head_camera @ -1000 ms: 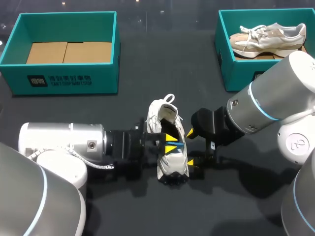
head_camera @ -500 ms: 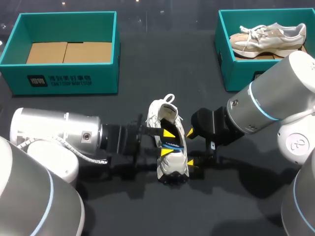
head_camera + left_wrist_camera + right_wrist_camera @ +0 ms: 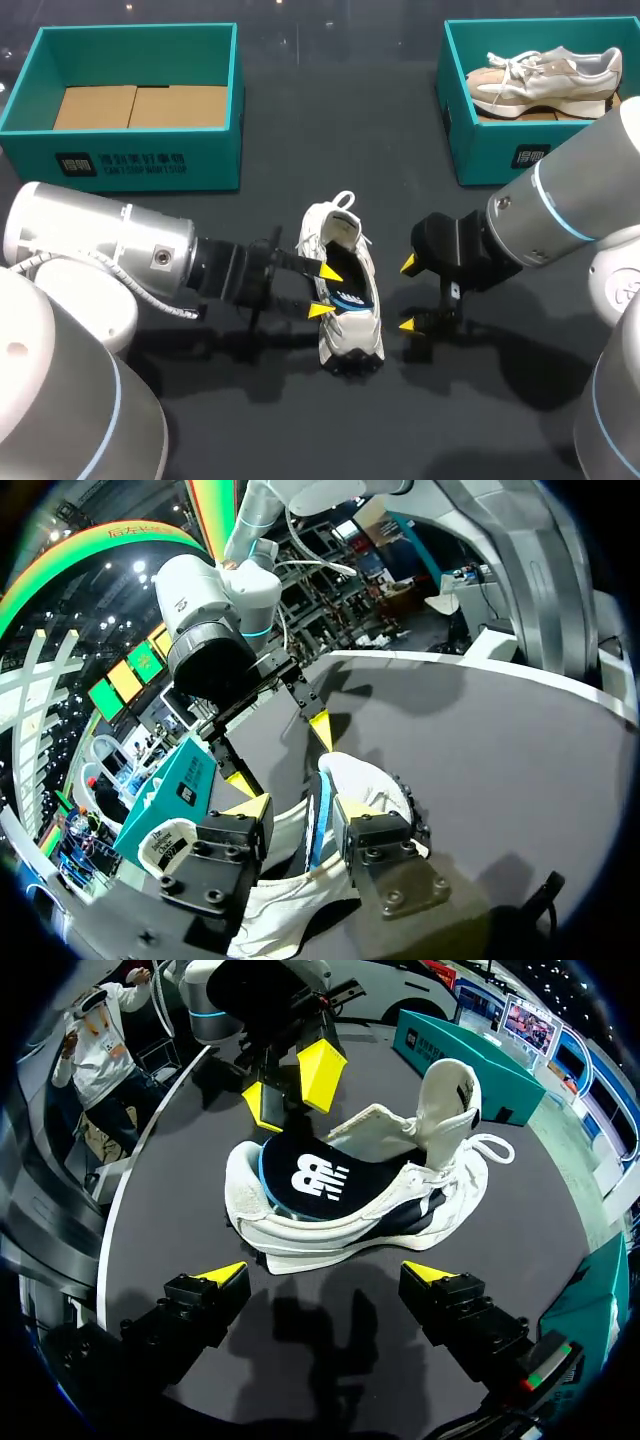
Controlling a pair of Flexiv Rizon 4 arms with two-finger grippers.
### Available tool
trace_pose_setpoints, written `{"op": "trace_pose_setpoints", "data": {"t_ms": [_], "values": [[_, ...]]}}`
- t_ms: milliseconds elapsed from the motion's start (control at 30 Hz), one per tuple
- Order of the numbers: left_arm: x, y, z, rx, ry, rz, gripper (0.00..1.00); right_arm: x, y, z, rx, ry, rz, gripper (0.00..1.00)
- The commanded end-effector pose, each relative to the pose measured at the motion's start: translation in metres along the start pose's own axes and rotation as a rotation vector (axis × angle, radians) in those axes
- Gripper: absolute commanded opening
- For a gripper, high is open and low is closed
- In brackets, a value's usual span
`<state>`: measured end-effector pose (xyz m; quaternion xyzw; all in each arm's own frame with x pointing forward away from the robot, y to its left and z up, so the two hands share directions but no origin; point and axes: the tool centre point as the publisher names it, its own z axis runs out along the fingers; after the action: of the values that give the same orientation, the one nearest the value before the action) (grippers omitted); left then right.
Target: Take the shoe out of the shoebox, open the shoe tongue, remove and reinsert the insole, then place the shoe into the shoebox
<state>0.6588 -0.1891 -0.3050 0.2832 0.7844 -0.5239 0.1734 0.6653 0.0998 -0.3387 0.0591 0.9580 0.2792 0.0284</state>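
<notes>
White mesh shoe [image 3: 352, 335] on matte dark counter [image 3: 300, 420], navy insole [image 3: 300, 1175] partly out at the heel; left gripper [image 3: 325, 290] spread over opening, right gripper [image 3: 408, 295] spread alongside.

White shoe [image 3: 358, 328] is laid just ahead of the right gripper [image 3: 409, 295], opening faced toward it, tongue raised. Dark blue-edged insole [image 3: 300, 1180] is seen lifted partly out at the heel, by the left gripper [image 3: 325, 290]. Teal shoebox [image 3: 130, 165] is set well apart from both.
</notes>
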Motion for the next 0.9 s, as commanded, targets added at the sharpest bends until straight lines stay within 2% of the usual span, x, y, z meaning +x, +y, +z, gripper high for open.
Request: {"op": "trace_pose_setpoints", "data": {"t_ms": [33,267,367,733,833,900], "values": [[0.001,-0.008,-0.024,-0.018,0.088,0.009,0.40,0.007,-0.013,-0.036,0.011,-0.007,0.010,1.00],[0.003,-0.006,-0.049,-0.063,0.212,0.034,0.40,0.008,-0.031,-0.053,0.043,0.028,0.008,1.00],[-0.003,-0.004,-0.062,-0.069,0.251,0.040,0.39,0.008,-0.031,-0.053,0.043,0.028,0.008,1.00],[-0.026,-0.004,-0.111,-0.018,0.510,0.110,0.38,0.008,-0.031,-0.053,0.043,0.028,0.008,1.00],[-0.030,-0.006,-0.122,-0.026,0.621,0.160,0.26,0.008,-0.031,-0.053,0.043,0.028,0.008,1.00],[-0.031,-0.007,-0.127,-0.049,0.721,0.224,0.00,0.008,-0.031,-0.053,0.043,0.028,0.008,1.00]]}}
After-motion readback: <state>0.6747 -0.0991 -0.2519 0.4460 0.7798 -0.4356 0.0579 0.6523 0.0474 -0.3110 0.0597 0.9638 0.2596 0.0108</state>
